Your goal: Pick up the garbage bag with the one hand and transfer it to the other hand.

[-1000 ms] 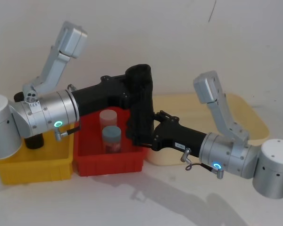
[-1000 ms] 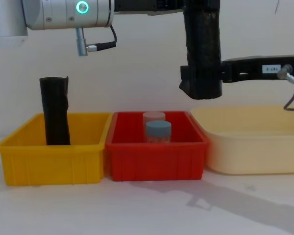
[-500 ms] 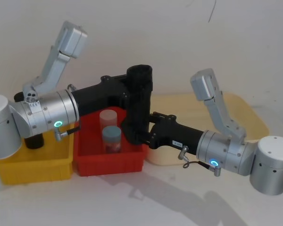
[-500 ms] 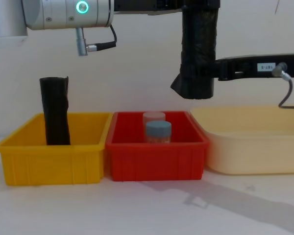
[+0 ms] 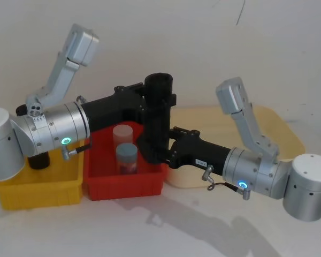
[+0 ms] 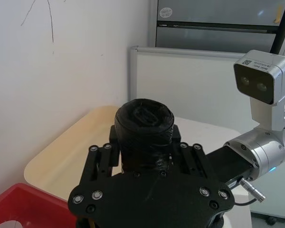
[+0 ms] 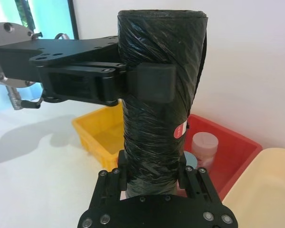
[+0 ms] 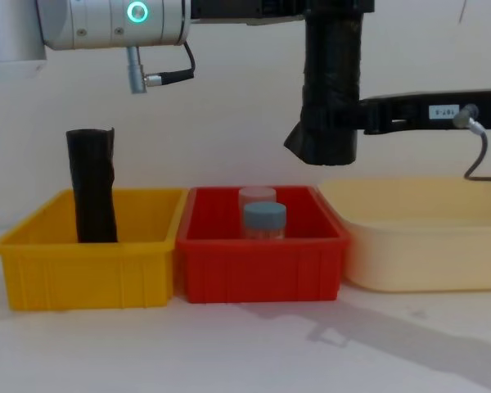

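The handover is under way in mid-air. The left gripper (image 5: pixel 159 100) holds the garbage bag (image 5: pixel 158 120), an upright black roll, with its jaws clamped on the upper part; one pad (image 7: pixel 154 83) presses into the plastic. The right gripper (image 5: pixel 159 152) reaches in from the opposite side and straddles the roll's lower end, touching it, but I cannot tell whether its jaws have closed.

The roll hangs above the red bin (image 8: pixel 262 274), its loose flap flaring at the bottom. The next move likely calls for a firm hold below before the left jaws open, then a straight retreat leftward.

Two jars (image 8: pixel 264 217) stand beneath, apart from the roll's end. The cream tray (image 8: pixel 425 254) lies just to the right, and a slimmer roll (image 8: pixel 92 184) stands in the yellow bin (image 8: pixel 90 278), well to the left. The open room is forward, above the bench (image 8: pixel 245 352).
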